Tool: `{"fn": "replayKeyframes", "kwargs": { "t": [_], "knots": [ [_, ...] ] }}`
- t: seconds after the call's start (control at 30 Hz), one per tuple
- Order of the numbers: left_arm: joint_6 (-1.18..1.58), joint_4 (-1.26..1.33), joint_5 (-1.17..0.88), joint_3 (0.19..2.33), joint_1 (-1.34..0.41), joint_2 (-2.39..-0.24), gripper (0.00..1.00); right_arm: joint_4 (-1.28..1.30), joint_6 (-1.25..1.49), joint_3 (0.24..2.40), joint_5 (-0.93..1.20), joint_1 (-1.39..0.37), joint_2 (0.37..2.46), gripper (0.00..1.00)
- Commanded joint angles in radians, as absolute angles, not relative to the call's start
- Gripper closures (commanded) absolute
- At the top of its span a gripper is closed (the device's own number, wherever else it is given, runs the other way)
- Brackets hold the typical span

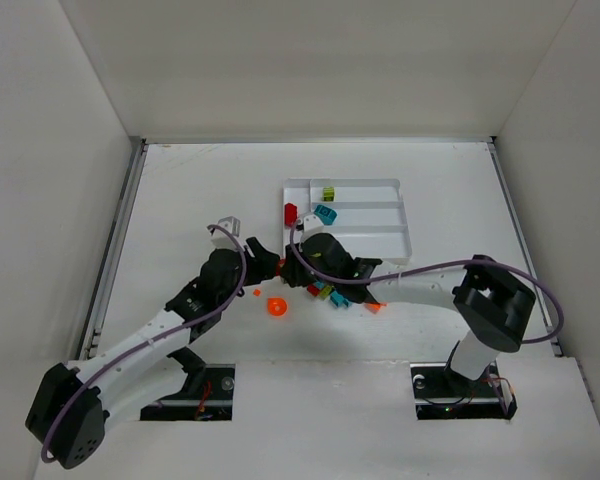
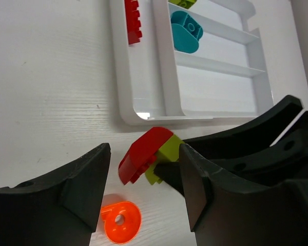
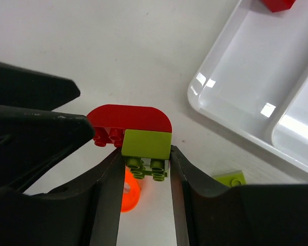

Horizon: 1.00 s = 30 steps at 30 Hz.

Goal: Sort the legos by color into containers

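**A:** While both arms lean in on the overhead view, where do they meet?

**B:** Just off the 7 o'clock corner of the white tray (image 1: 404, 215). The left gripper (image 1: 265, 268) and right gripper (image 1: 295, 272) sit nose to nose there, and I cannot tell from above how their jaws stand. In the tray, a red lego (image 1: 290, 213) lies in the narrow side slot, a yellow-green lego (image 1: 328, 192) in the far long slot and a teal lego (image 1: 326, 214) in the next one. A loose pile (image 1: 332, 293) sits at the right gripper's 5 o'clock. An orange rounded piece (image 1: 276, 307) is at the left gripper's 6 o'clock.

**A:** And the left wrist view?

**B:** The left gripper's jaws stand apart. A red arched brick (image 2: 143, 152) sits between them, touching neither as far as I can see. A yellow-green brick (image 2: 160, 163) is pressed against it at 4 o'clock. The orange rounded piece lies at 6 o'clock, and the tray fills 12 to 2 o'clock.

**A:** The right wrist view?

**B:** The right gripper's fingers (image 3: 182, 195) are clamped on either side of the yellow-green brick, its studs pointing to 6 o'clock. The red arched brick touches it at 11 o'clock. The left gripper comes in from 9 o'clock, its tip just beside the red arched brick. A second green brick (image 3: 230, 178) lies at 4 o'clock, and the tray corner is at 2 o'clock.
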State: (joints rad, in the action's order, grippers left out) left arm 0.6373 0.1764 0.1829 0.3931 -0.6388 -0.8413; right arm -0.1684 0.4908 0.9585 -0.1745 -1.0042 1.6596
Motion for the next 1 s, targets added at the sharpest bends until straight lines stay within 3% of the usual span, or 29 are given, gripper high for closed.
{"fn": "replayKeyframes", "kwargs": {
  "t": [0.0,0.43,0.97],
  "knots": [
    [0.632,0.256,0.173,0.449,-0.662,-0.865,0.47,-0.221,0.509,0.942,-0.14,-1.007,1.623,0.76],
    [1.087,0.159,0.138,0.459,-0.596,-0.957,0.4,-0.337,0.502,0.897,-0.314,-1.002,1.588,0.76],
    [1.293,0.339,0.061,0.368,-0.555,-0.971,0.48,-0.454,0.535,0.868,-0.394,-1.041,1.582,0.75]
  ]
}}
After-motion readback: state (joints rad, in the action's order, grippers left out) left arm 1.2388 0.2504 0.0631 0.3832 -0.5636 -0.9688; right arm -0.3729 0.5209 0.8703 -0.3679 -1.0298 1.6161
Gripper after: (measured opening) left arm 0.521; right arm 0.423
